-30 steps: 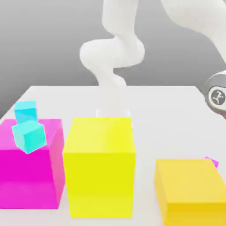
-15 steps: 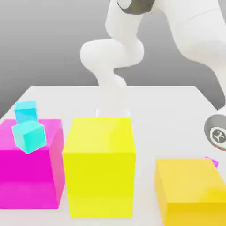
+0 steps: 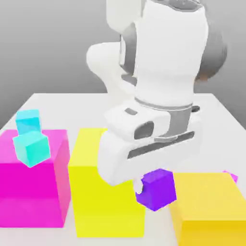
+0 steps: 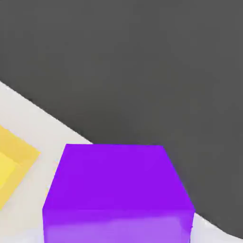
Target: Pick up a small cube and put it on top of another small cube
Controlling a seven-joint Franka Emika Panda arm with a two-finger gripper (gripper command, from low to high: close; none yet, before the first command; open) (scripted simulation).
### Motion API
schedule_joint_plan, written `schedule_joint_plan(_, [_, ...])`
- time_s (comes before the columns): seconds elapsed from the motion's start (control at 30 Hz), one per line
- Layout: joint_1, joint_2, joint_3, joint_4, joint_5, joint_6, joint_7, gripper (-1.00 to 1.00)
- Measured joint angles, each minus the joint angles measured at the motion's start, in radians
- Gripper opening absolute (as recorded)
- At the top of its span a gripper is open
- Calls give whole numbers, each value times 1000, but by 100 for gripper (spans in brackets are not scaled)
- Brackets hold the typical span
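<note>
Holding a small violet-purple cube with glossy faces (image 3: 156, 189), clenched under the white Panda hand (image 3: 144, 185), a white fingertip showing at the cube's left side. Hanging off the table in the exterior view, in front of the gap between the tall bright-yellow block (image 3: 98, 192) and the lower golden-yellow block (image 3: 209, 206), slightly tilted. Seen from the hand view as a large purple cube (image 4: 116, 190) close under the camera, with white table surface (image 4: 42, 128) and a corner of yellow block (image 4: 12, 163) beyond it, dark floor past the table edge.

At the exterior view's left, a big magenta block (image 3: 31, 192) standing near the front of the white table (image 3: 62, 108). Against its upper front, a small cyan cube (image 3: 31, 148), tilted; whether resting on the block or in front of it cannot be told. Just behind, a second small cyan cube (image 3: 28, 121), upright, its footing partly hidden by the nearer cyan cube.

At the exterior view's far right, a small magenta sliver (image 3: 231, 176) peeking out behind the golden-yellow block's top edge. Bulky white arm (image 3: 166, 72) rising at the middle, covering much of the tall yellow block's right side.
</note>
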Motion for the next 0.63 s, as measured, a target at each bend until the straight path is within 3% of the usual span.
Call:
schedule_joint_plan(0.4, [-360, -440, -153, -203, -20, -261, 515, -100])
schedule_joint_plan(0.53, [-398, -426, -175, -302, -23, -150, 552, -100])
schedule_joint_plan(0.57, [-401, -414, -178, -324, -24, -116, 553, 100])
schedule_joint_plan(0.63, [-401, -414, -178, -324, -24, -116, 553, 100])
